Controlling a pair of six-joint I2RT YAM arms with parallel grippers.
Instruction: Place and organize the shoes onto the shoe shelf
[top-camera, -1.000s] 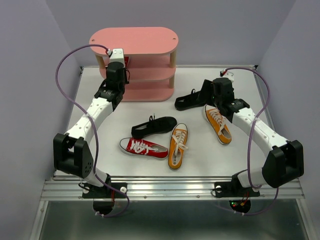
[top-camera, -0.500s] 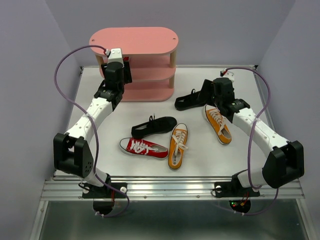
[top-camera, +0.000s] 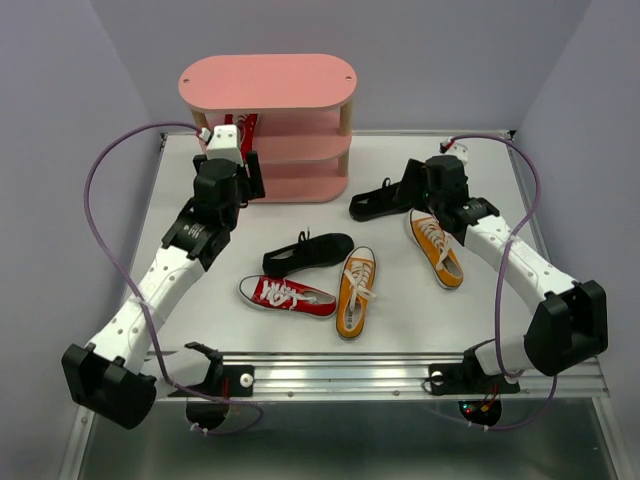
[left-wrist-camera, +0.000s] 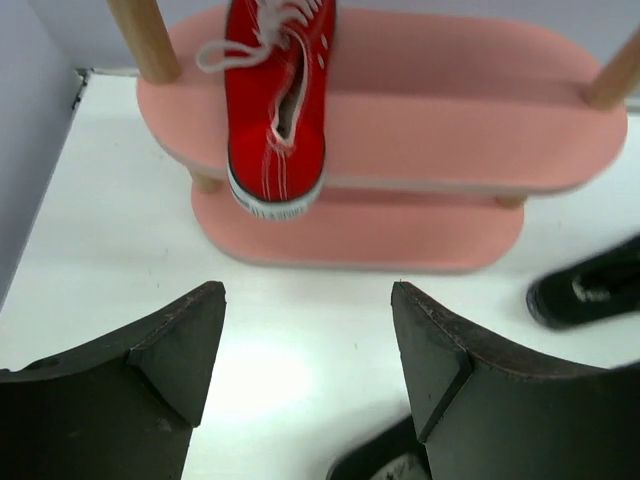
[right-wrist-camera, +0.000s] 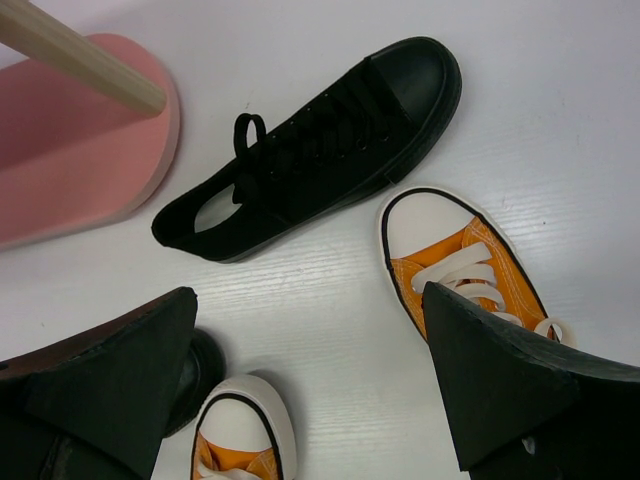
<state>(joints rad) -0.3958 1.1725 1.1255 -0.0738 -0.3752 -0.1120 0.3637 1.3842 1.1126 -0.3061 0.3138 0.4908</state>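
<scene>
The pink shoe shelf (top-camera: 290, 82) stands at the back left. One red shoe (left-wrist-camera: 275, 95) lies on its middle tier (left-wrist-camera: 450, 120) at the left end, heel sticking out over the front edge. My left gripper (left-wrist-camera: 308, 300) hangs open and empty over the table just in front of the shelf (top-camera: 238, 172). Near a black shoe (right-wrist-camera: 320, 150), my right gripper (right-wrist-camera: 310, 300) is open and empty above bare table (top-camera: 412, 190). A second red shoe (top-camera: 287, 296), another black shoe (top-camera: 305, 253) and two orange shoes (top-camera: 355, 292) (top-camera: 437, 248) lie on the table.
Wooden posts (left-wrist-camera: 145, 40) carry the shelf boards. In the right wrist view the shelf's bottom board (right-wrist-camera: 70, 150) is at the left and two orange toes (right-wrist-camera: 455, 260) (right-wrist-camera: 240, 430) flank the fingers. Grey walls close the table's sides and back.
My left gripper opened, let go of the red shoe on the middle tier and drew back from the shelf toward the near side. The right arm stayed still.
</scene>
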